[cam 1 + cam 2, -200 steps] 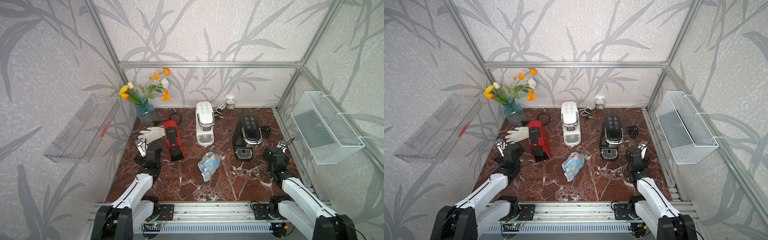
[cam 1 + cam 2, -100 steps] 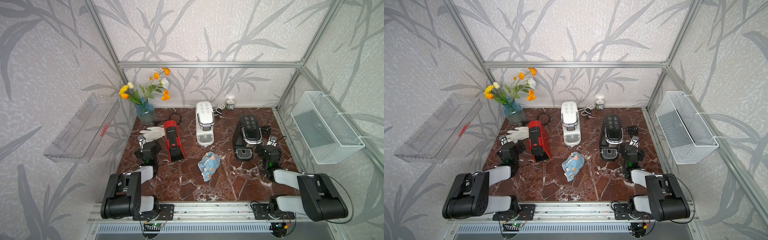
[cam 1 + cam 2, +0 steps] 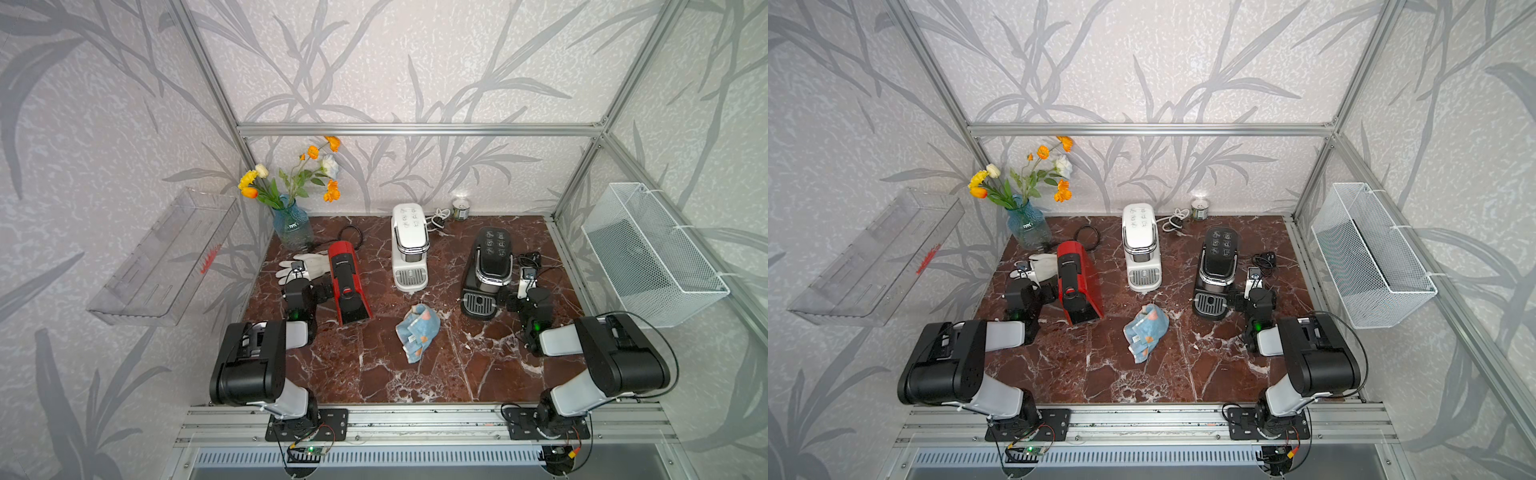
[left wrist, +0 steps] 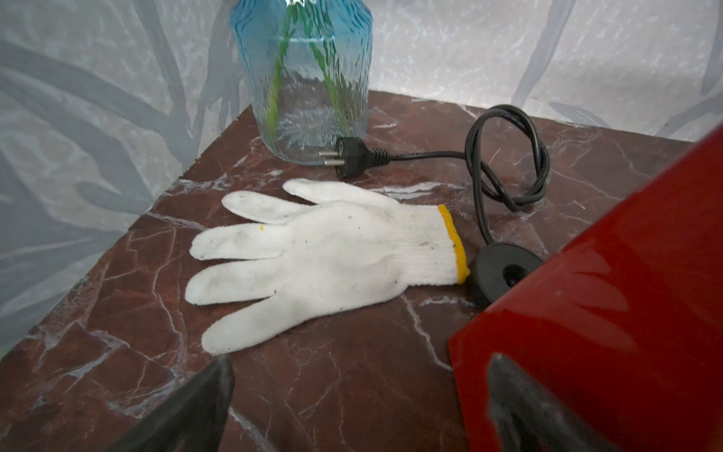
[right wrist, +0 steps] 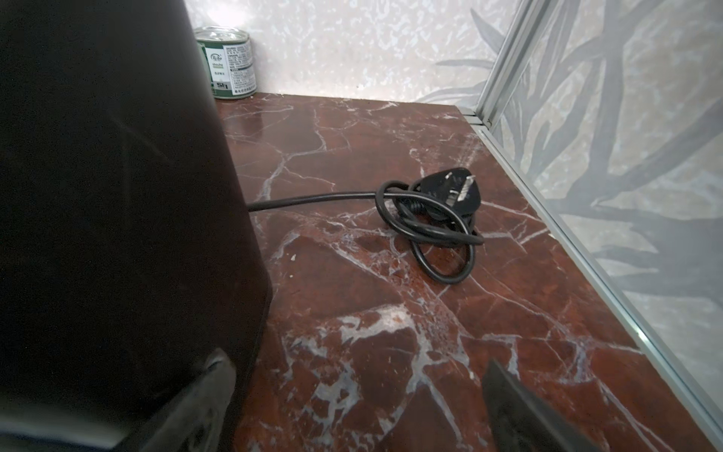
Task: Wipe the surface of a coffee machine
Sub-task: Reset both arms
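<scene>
The left arm (image 3: 249, 365) and right arm (image 3: 615, 361) are now folded, elbows lifted. The left gripper (image 4: 360, 360) sits closer to the white glove (image 4: 324, 258) ahead of its jaws. The right gripper (image 5: 358, 358) now has the black coffee machine (image 5: 117, 195) just beside one jaw.

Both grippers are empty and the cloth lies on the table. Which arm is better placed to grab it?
Right, though only narrowly: the cloth lies slightly nearer the right gripper than the left gripper. Both are open and empty.
</scene>
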